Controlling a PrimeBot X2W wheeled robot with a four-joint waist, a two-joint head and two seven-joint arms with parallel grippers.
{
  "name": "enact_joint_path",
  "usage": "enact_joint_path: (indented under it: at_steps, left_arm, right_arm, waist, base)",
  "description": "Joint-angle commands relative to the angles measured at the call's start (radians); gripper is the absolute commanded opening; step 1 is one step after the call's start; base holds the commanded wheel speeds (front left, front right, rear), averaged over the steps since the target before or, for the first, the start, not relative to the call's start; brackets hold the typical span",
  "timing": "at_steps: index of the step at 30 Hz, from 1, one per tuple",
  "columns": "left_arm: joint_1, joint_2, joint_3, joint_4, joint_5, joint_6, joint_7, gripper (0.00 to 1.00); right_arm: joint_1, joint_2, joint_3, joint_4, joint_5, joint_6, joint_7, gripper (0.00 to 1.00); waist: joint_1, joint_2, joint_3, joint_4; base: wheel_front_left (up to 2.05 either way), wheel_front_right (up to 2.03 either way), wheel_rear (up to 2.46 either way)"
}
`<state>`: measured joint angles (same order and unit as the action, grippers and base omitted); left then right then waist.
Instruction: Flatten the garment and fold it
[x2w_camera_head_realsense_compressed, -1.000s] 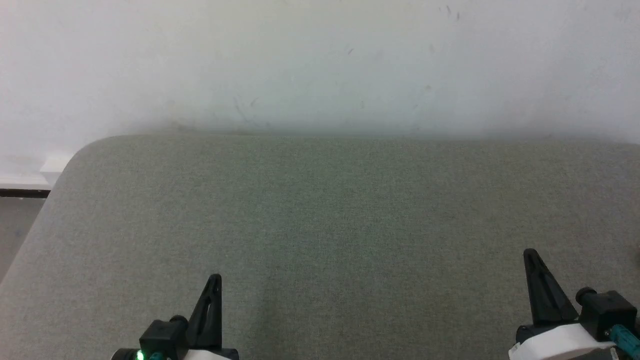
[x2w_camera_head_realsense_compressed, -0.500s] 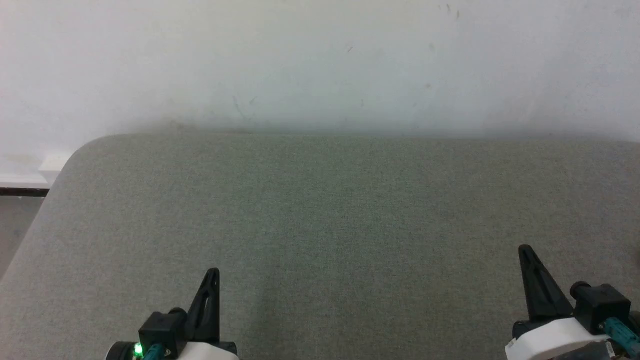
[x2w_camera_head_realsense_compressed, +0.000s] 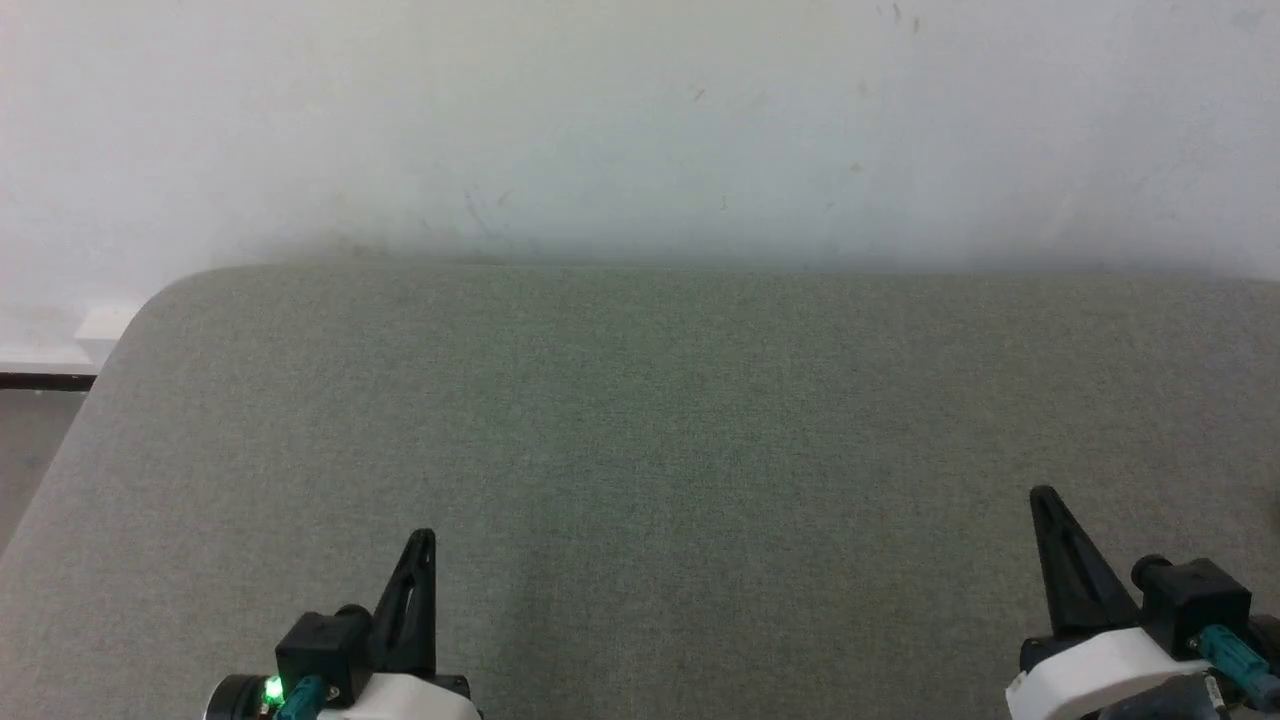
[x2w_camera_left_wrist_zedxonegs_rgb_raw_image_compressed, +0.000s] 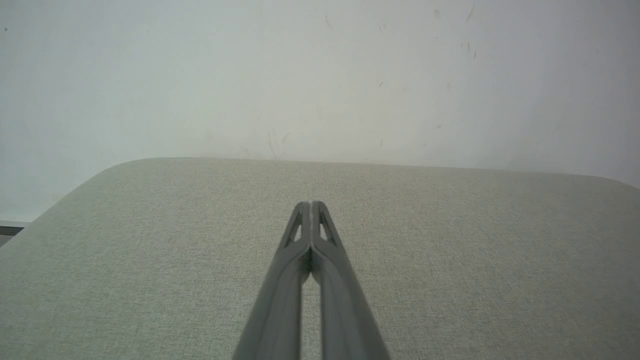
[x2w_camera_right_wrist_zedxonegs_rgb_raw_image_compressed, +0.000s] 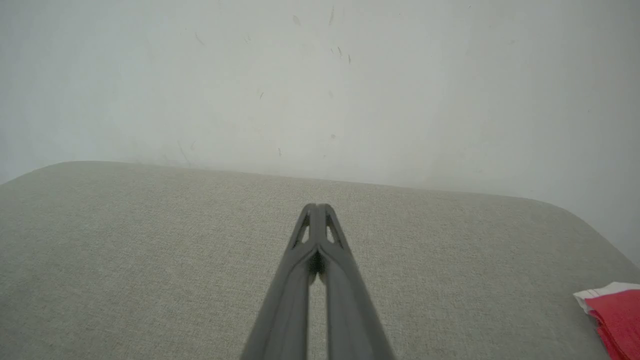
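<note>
The left gripper (x2w_camera_head_realsense_compressed: 425, 545) sits at the near left of a broad pad (x2w_camera_head_realsense_compressed: 640, 400) covered in grey-green woven cloth. Its two long dark fingers are pressed flat together into a single point, clenched on nothing. The right gripper (x2w_camera_head_realsense_compressed: 1043, 500) sits at the near right, well apart from the left one, and its fingers are likewise clamped tip to tip with nothing between them. Both point forward, away from the robot, toward a plain white wall (x2w_camera_head_realsense_compressed: 640, 120) that rises just behind the pad's far edge and carries a few small dark scuffs. The fingertips hang well above the cloth.

The garment (x2w_camera_right_wrist_zedxonegs_rgb_raw_image_compressed: 617, 320) lies on the pad out to the right of the right gripper, well apart from its fingers and a little nearer the robot than their tips, close to the pad's right edge. A corner of it is in the right wrist view, cut off by the picture's border. It is bright red thin fabric with a white band along its far side, and its edge shows layers lying one on another.

To the left of the left gripper, past the pad's rounded corner, a dark strip (x2w_camera_head_realsense_compressed: 45, 381) runs along the foot of the wall
</note>
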<state>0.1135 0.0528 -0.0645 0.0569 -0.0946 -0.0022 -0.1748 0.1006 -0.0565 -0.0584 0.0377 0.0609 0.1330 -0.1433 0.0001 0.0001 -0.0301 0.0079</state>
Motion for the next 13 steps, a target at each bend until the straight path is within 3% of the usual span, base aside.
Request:
enact_joint_path:
  at_steps: [1, 13]
  left_arm:
    - [-0.021, -0.001, 0.007, -0.007, 0.013, 0.001, 0.007, 0.0]
    - [-0.034, -0.001, 0.016, -0.014, 0.025, 0.001, 0.032, 0.0]
  right_arm:
    - [-0.018, 0.002, 0.004, -0.008, -0.008, -0.001, 0.005, 0.0]
    - [-0.03, 0.003, 0.012, -0.012, -0.016, -0.001, 0.025, 0.0]
  waist:
    - [-0.0001, -0.0001, 0.001, 0.0]
    - [-0.0001, -0.0001, 0.005, -0.001]
  base:
    - [0.0, 0.0, 0.0]
    - [0.0, 0.0, 0.0]
